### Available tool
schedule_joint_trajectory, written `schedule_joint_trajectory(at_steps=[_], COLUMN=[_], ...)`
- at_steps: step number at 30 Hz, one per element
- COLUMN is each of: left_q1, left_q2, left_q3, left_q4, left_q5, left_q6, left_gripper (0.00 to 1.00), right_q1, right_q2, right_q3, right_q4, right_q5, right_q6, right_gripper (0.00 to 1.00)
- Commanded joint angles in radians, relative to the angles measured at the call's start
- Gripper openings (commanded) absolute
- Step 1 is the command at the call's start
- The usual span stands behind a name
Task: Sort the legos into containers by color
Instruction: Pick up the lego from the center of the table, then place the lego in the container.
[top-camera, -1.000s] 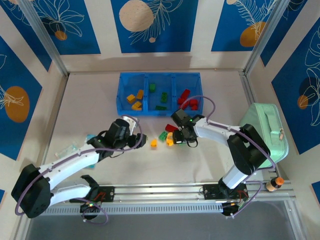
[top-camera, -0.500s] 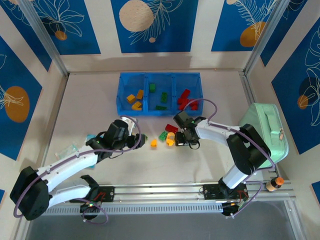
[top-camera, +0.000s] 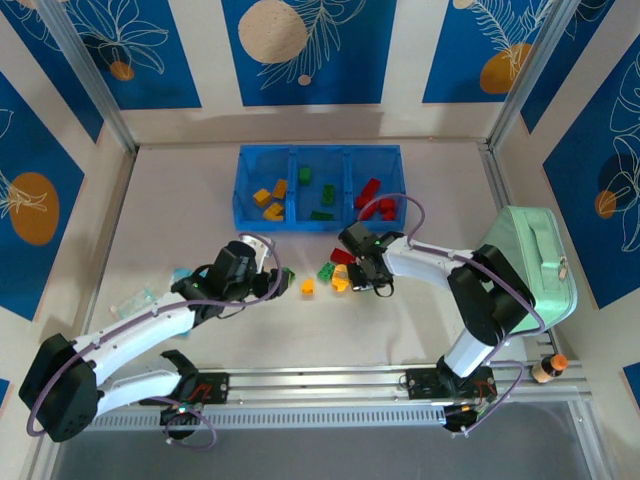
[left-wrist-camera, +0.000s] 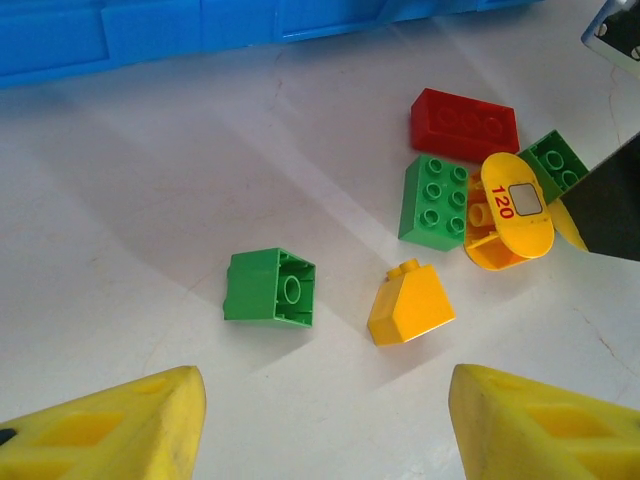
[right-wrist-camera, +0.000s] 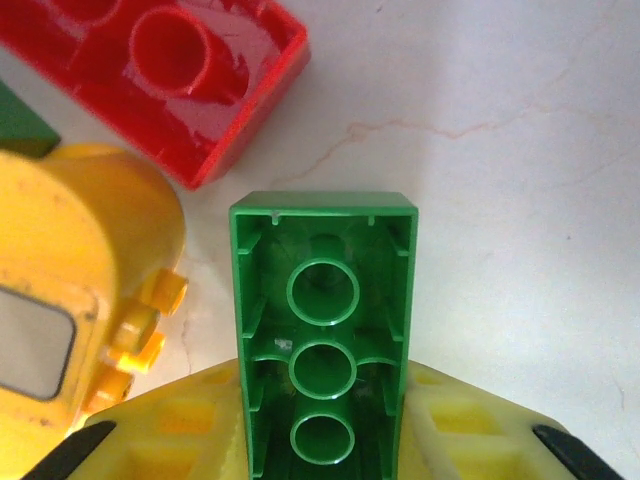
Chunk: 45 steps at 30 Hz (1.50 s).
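Nearest the arm bases, the left jaws hang well open and empty over the pale counter. Their yellow fingers stand either side of a small green square plastic brick and a yellow sloped plastic brick just beside it. A little farther on, the right jaws are clamped on a narrow green plastic brick, gripped by its long sides, hollow underside showing. Around it lie a red rectangular brick, a studded green brick and a rounded yellow piece marked 120. Farthest sits the translucent blue three-bin plastic tray, with orange-yellow bricks in the left bin, green in the middle and red in the right. The step looks like picking up a green brick. Next it needs lifting clear of its neighbours and carrying to the middle bin.
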Motion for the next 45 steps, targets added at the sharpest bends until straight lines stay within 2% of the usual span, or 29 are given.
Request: schedule_joint_trajectory(at_steps=[1, 7, 10, 12, 18, 23, 30, 32, 33, 35, 36, 39, 45], left_q1=[0.012, 0.02, 0.104, 0.157, 0.174, 0.175, 0.173, 0.173, 0.173, 0.173, 0.173, 0.171, 0.171], left_q2=[-0.016, -0.033, -0.161, -0.252, -0.324, -0.407, -0.44, -0.442, -0.438, -0.42, -0.407, -0.375, -0.319], left_q3=[-0.013, -0.025, -0.137, -0.189, -0.175, -0.197, -0.18, -0.184, -0.186, -0.187, -0.187, -0.184, -0.175], left_q4=[-0.005, -0.04, 0.049, 0.062, -0.113, -0.18, -0.269, -0.266, -0.26, -0.246, -0.237, -0.213, -0.173], left_q5=[-0.01, -0.03, 0.032, 0.034, 0.014, 0.005, -0.002, 0.013, 0.023, 0.042, 0.052, 0.077, 0.098], left_q6=[-0.007, -0.031, -0.145, -0.196, -0.157, -0.177, -0.159, -0.16, -0.162, -0.164, -0.165, -0.166, -0.157], left_gripper=[0.65, 0.65, 0.64, 0.62, 0.63, 0.62, 0.62, 0.62, 0.63, 0.63, 0.64, 0.65, 0.66], right_q1=[0.027, 0.025, 0.007, -0.005, -0.049, -0.081, -0.104, -0.109, -0.112, -0.109, -0.106, -0.093, -0.086], right_q2=[-0.045, -0.095, -0.079, -0.047, 0.125, 0.282, 0.462, 0.497, 0.516, 0.54, 0.538, 0.486, 0.343], right_q3=[0.049, 0.172, 0.258, 0.325, 0.559, 0.753, 0.992, 1.044, 1.073, 1.13, 1.143, 1.105, 0.925], right_q4=[-0.079, -0.148, -0.15, -0.15, -0.184, -0.231, -0.311, -0.328, -0.34, -0.375, -0.383, -0.356, -0.281], right_q5=[0.054, 0.099, 0.066, 0.05, 0.006, -0.023, -0.022, -0.025, -0.029, -0.028, -0.018, -0.011, -0.015], right_q6=[0.014, -0.018, -0.054, -0.081, -0.134, -0.15, -0.158, -0.159, -0.159, -0.154, -0.151, -0.147, -0.138], right_gripper=[0.28, 0.28, 0.28, 0.28, 0.29, 0.29, 0.31, 0.36, 0.47, 0.74, 0.78, 0.8, 0.8])
